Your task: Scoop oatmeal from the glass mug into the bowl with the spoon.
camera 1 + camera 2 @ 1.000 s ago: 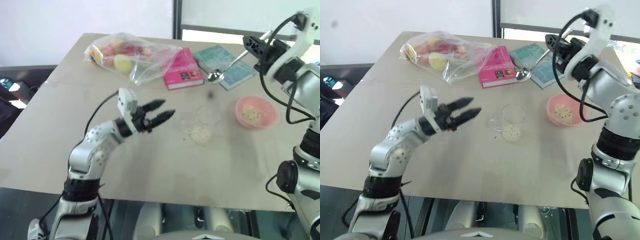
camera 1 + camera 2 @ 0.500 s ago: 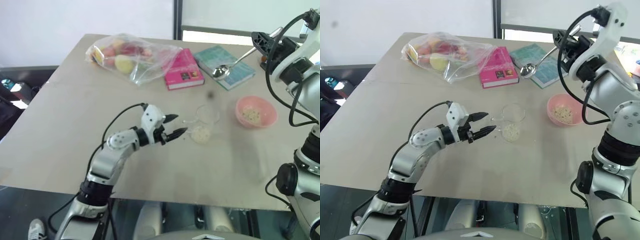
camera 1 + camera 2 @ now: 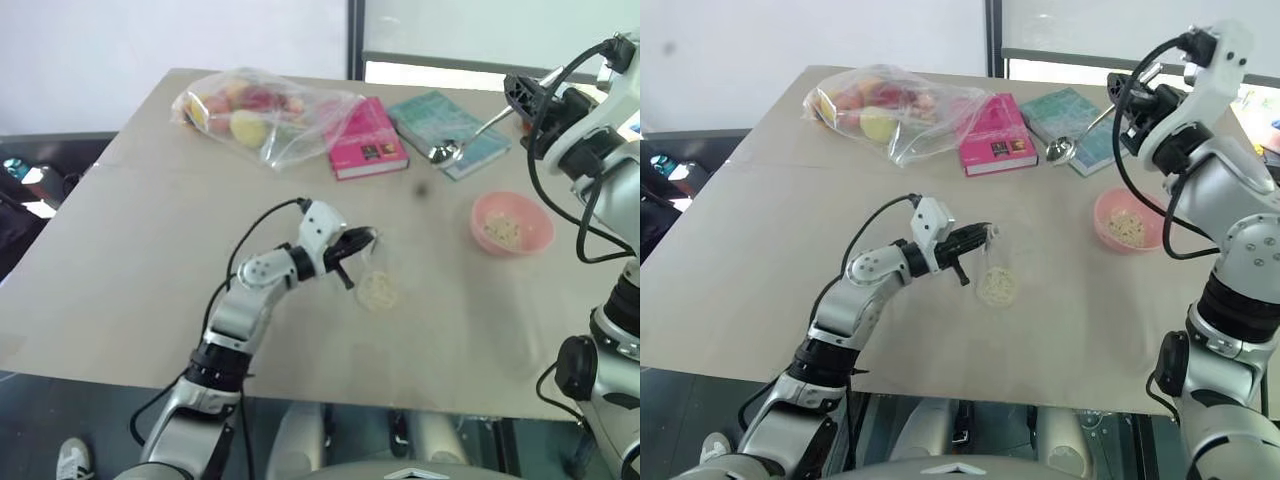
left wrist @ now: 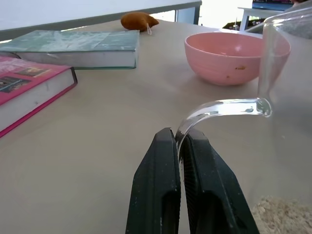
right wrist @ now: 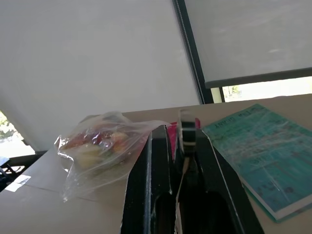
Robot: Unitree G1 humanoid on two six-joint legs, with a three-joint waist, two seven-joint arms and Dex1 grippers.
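Oatmeal (image 3: 378, 294) lay as a pale, grainy heap in the bottom of the glass mug (image 3: 997, 268), which stood near the middle of the smooth tan table (image 3: 150, 260). At the far left of the tabletop sat a crinkled clear plastic bag (image 3: 262, 112) of fruit. The left gripper (image 4: 178, 146) had its two black fingers pinched tight on the mug's curved, see-through handle (image 4: 219, 107) (the thin glass loop ran straight down between them). Beyond the mug lay a glossy pink book (image 3: 366, 138), then a teal book (image 3: 448, 130). Right of the mug, well apart from it, stood the round, shallow pink bowl (image 3: 512, 224), with a few flakes inside. Farthest right, the raised right gripper (image 3: 1137, 97) was clamped on the slim silver spoon (image 3: 1072, 139), whose small oval head hung over the teal book.
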